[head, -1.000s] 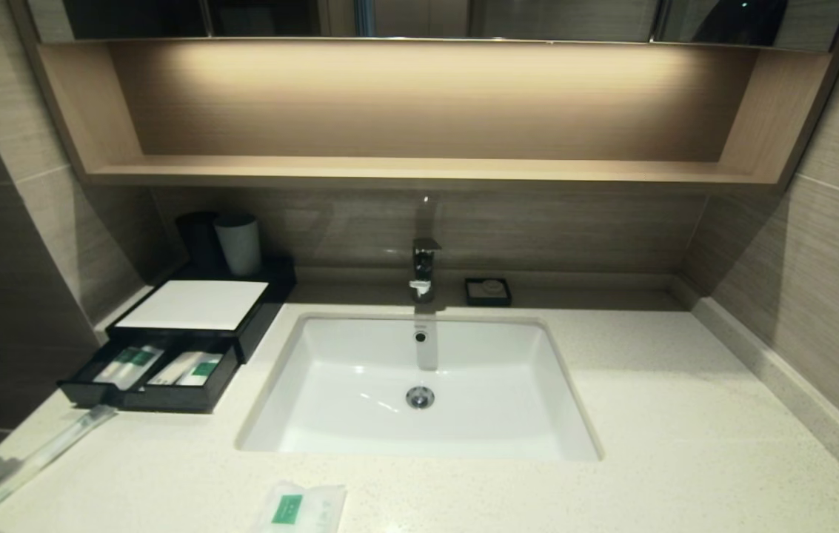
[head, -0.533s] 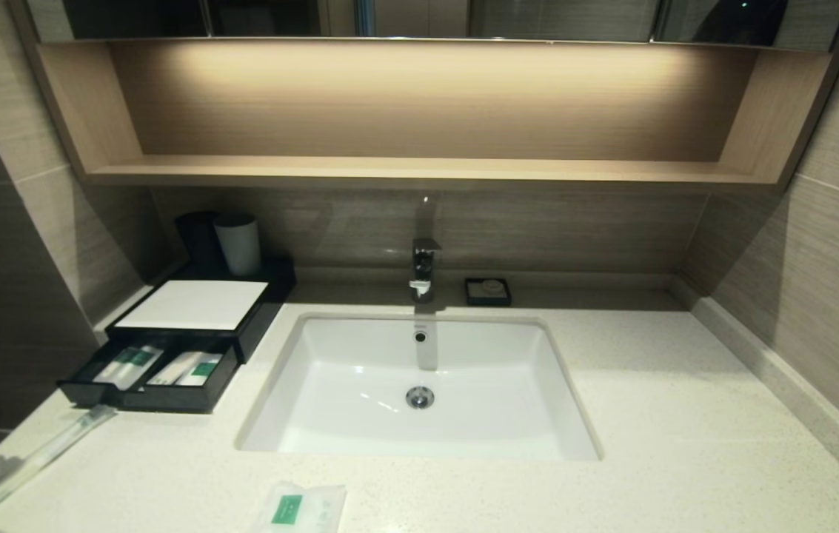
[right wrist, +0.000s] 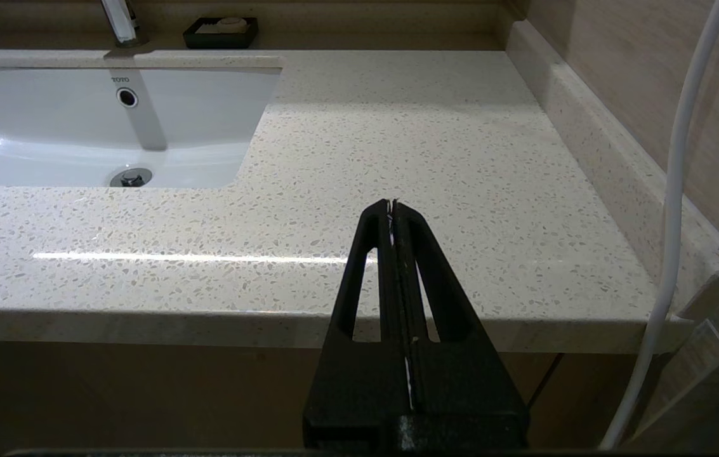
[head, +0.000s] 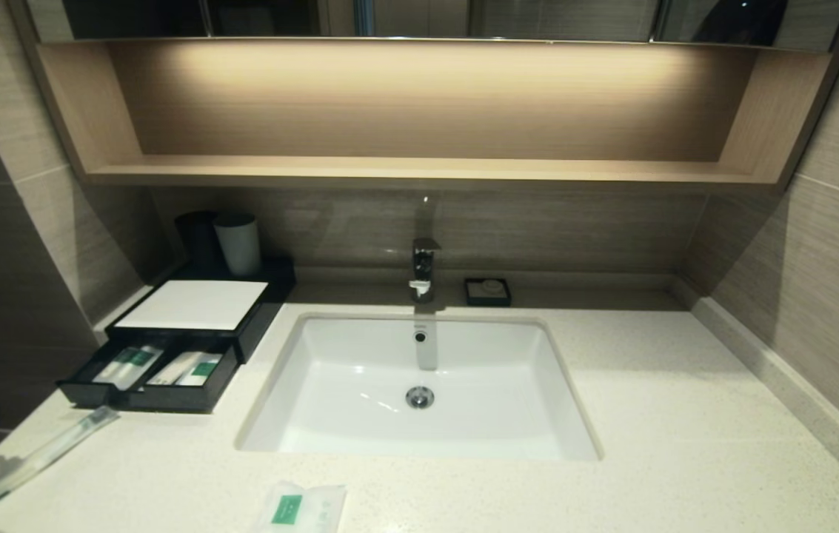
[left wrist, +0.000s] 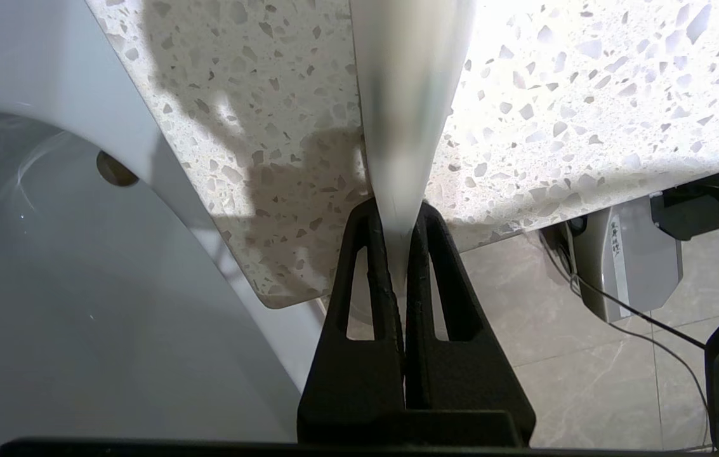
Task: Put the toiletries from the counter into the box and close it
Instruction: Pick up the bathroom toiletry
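Speckled cream counter (head: 649, 414), inset white sink (head: 463, 429), wood shelf (head: 419, 172) above. Box (head: 193, 305) back-left, drawer out, packets inside. Sachet (head: 299, 508) at front edge. Left wrist view only: left gripper (left wrist: 400, 244) clamped on toothbrush (left wrist: 407, 95) end at counter corner. Right gripper (right wrist: 392, 209) closed, empty, off front edge. Sink reads "TOTO".

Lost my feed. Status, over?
Left claw shut on toothbrush at counter edge. Right claw shut, empty. Sachet outside box; drawer open.
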Motion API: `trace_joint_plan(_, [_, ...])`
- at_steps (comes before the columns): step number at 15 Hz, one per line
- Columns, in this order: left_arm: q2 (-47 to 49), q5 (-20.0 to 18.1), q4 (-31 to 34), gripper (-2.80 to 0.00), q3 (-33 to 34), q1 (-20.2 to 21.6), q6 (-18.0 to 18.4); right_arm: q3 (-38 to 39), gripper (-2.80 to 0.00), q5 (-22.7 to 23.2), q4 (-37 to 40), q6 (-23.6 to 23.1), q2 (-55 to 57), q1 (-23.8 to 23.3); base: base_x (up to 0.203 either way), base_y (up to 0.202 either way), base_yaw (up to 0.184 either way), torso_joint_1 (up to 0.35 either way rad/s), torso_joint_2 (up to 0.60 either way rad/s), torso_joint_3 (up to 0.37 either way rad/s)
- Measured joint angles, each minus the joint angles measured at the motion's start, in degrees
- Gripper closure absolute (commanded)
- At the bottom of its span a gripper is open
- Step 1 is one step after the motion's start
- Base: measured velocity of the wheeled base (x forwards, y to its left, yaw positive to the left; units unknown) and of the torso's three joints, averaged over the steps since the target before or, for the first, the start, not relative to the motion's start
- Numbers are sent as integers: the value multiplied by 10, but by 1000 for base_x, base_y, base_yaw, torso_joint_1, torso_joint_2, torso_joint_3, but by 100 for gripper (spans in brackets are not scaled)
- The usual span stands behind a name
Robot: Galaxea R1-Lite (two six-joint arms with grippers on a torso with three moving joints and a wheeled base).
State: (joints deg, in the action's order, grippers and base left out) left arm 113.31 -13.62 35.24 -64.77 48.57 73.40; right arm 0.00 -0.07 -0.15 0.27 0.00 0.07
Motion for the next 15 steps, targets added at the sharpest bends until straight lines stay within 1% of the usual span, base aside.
trace_joint_plan(5, [-7,-2,2,0,0,0,-1,0,0,0,0,0,0,0,0,0,0,0,0,0])
trace_joint_plan(8, [-27,-4,10,0,0,1,-5,0,0,0,0,0,0,0,0,0,0,0,0,0])
trace_joint_plan(12, [-77,-4,61,0,-2,14,-6,0,0,-1,0,0,0,0,0,0,0,0,0,0])
trace_joint_plan(15, [-129,-4,121,0,-8,33,-11,0,0,0,0,0,0,0,0,0,0,0,0,0])
